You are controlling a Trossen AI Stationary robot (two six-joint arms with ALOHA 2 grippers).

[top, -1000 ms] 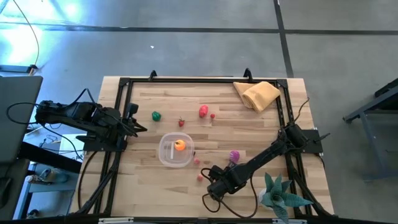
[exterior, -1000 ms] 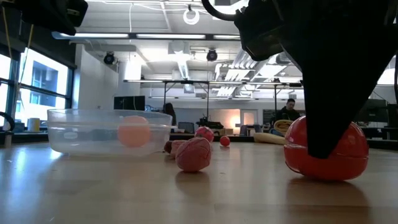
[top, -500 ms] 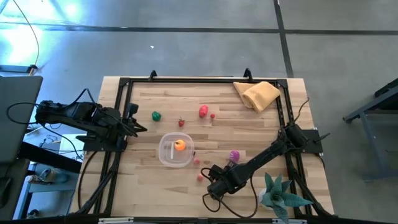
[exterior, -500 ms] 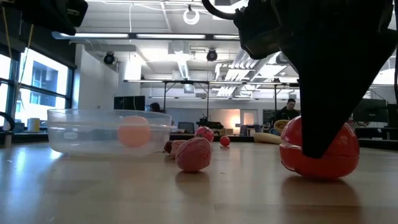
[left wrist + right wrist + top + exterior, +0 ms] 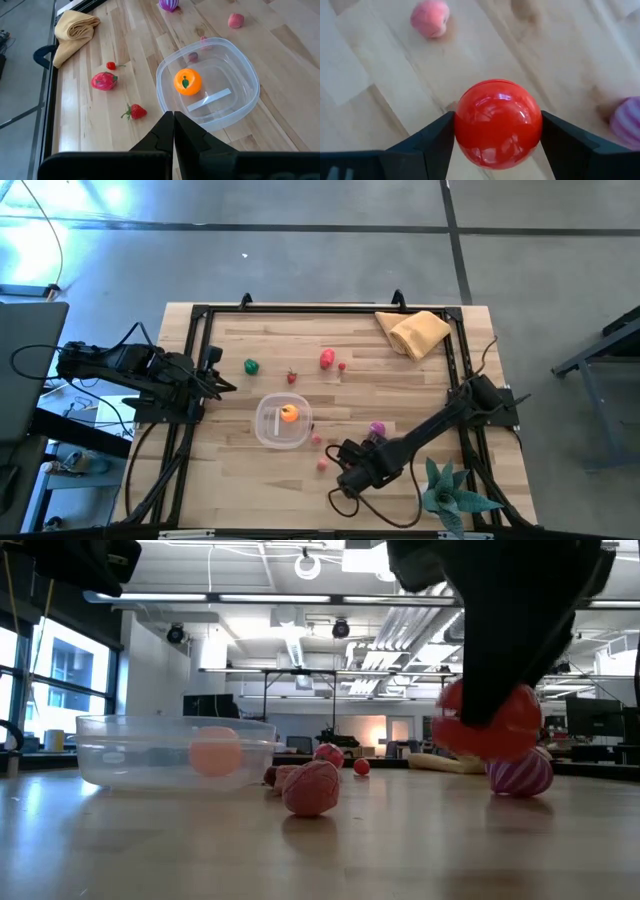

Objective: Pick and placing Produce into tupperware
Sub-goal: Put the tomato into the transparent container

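The right claw [image 5: 497, 131] grasps a glossy red ball [image 5: 498, 123] across its middle, lifted off the desk [image 5: 420, 380] near the tupperware [image 5: 282, 423]; hard, light and slippery, it could squirt out.

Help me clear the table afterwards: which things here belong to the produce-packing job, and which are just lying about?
Job: tupperware holding an orange; red ball in the right gripper; loose produce such as the strawberry.
Lying about: tan cloth; teal plant.

no readable text, no labels, no brands, no numbers, no signs on anything
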